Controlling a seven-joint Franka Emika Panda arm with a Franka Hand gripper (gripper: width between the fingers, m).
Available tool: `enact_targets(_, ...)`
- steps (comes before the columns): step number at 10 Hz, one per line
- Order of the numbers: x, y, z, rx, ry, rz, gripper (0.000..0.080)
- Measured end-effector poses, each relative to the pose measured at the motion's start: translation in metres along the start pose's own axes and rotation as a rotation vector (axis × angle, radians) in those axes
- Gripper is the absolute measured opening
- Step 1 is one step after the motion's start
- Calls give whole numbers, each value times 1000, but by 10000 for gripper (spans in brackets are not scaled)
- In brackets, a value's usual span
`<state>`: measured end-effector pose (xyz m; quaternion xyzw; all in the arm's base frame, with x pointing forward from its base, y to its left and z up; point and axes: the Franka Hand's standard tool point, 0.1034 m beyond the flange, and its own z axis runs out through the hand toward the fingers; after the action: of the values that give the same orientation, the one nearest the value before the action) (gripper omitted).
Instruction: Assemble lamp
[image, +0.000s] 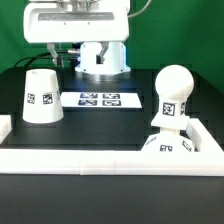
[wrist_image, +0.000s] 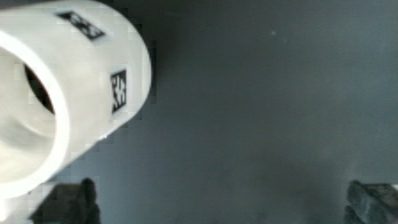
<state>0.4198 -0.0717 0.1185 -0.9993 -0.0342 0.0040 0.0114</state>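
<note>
The white cone shade (image: 40, 95) stands with its wide end down on the dark table at the exterior view's left. In the wrist view the shade (wrist_image: 71, 90) lies off to one side of the jaws. The ball-shaped bulb (image: 172, 88) stands upright on the square base (image: 165, 146) at the exterior view's right, in the corner of the rails. My gripper (wrist_image: 222, 205) is open wide and empty over bare table beside the shade. Only its two dark fingertips (wrist_image: 71, 203) show. The arm's white hand (image: 75, 22) hangs high at the back.
The marker board (image: 98, 99) lies flat in the middle between shade and bulb. A long white rail (image: 90, 160) runs along the front, with side pieces at the right (image: 208, 140) and the far left. The robot's pedestal (image: 102, 58) stands behind the board.
</note>
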Motion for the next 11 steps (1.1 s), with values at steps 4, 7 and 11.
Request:
enact_targets(4,-13,18,9,-2,-18,-20,698)
enact_targets(7,-17,24,16,-4,-34,-24,698)
enact_targets(11,-19,27,33,-14,-70,-39,698)
